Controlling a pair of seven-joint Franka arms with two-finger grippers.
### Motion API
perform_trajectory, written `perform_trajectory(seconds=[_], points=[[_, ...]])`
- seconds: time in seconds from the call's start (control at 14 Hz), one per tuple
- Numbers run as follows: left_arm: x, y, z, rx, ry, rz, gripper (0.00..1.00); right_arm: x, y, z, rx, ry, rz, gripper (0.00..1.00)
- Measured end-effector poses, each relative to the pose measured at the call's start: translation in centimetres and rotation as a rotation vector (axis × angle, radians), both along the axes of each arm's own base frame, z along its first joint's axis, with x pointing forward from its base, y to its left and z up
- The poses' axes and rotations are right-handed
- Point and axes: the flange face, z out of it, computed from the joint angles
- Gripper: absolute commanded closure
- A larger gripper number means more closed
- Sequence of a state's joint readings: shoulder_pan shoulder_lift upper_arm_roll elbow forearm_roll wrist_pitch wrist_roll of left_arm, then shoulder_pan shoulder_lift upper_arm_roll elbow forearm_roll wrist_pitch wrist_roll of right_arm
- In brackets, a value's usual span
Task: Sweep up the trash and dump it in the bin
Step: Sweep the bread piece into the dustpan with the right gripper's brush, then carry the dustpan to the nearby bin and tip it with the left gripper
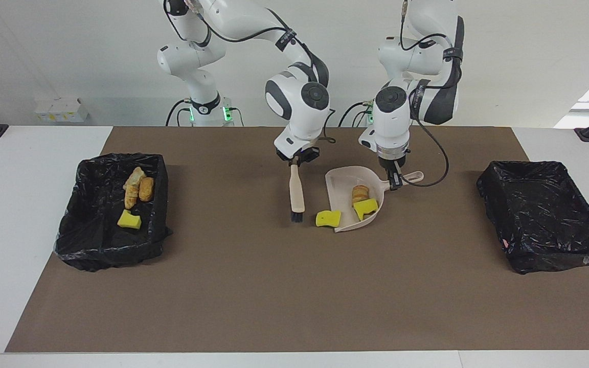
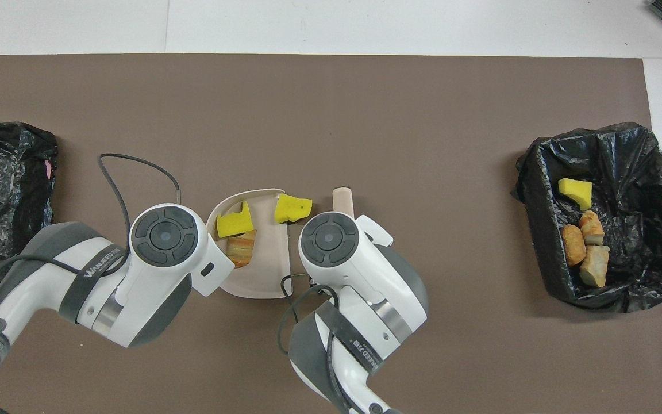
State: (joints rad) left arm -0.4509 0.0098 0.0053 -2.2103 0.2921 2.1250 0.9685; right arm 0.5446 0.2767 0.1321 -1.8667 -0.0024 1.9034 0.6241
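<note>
My right gripper (image 1: pixel 297 160) is shut on the top of the beige brush (image 1: pixel 297 193), which hangs bristles-down close to the mat. A loose yellow piece of trash (image 1: pixel 328 219) (image 2: pixel 292 208) lies on the mat between the bristles and the open mouth of the beige dustpan (image 1: pixel 337 185) (image 2: pixel 262 283). Inside the pan lie another yellow piece (image 1: pixel 366 207) (image 2: pixel 234 222) and a striped bread-like lump (image 1: pixel 360 193) (image 2: pixel 241 250). My left gripper (image 1: pixel 395 179) is shut on the dustpan's handle. In the overhead view both grippers are hidden under their wrists; only the brush's end (image 2: pixel 343 199) shows.
A black-lined bin (image 1: pixel 82 214) (image 2: pixel 641 155) at the right arm's end of the table holds a yellow piece and three bread-like lumps. Another black-lined bin (image 1: pixel 545 220) (image 2: pixel 3 190) stands at the left arm's end. A brown mat (image 1: pixel 274 296) covers the table.
</note>
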Motion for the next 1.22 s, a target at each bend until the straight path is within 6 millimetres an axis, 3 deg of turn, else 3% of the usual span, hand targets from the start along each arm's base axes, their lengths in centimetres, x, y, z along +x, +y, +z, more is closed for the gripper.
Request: perform_trajectory(seconds=[0.14, 0.36, 0.72, 1.0, 1.22], points=[[-0.1, 0.0, -0.1, 0.000, 0.001, 0.001, 1.00, 0.8, 0.4, -0.7, 0.013, 0.012, 0.051, 1.00], [-0.1, 0.0, -0.2, 0.000, 0.001, 0.002, 1.00, 1.2, 3.0, -2.4, 0.049, 0.037, 0.212, 1.00], [-0.1, 0.1, -0.2, 0.000, 0.001, 0.002, 1.00, 0.2, 5.3, -2.3, 0.111, 0.074, 0.507, 1.00], [0.0, 0.2, -0.2, -0.005, -0.005, 0.000, 1.00, 0.3, 4.1, -1.5, 0.100, 0.122, 0.544, 1.00], [1.0, 1.9, -0.1, -0.011, 0.001, -0.045, 1.00, 1.6, 1.3, -0.9, 0.076, 0.167, 0.497, 1.00]])
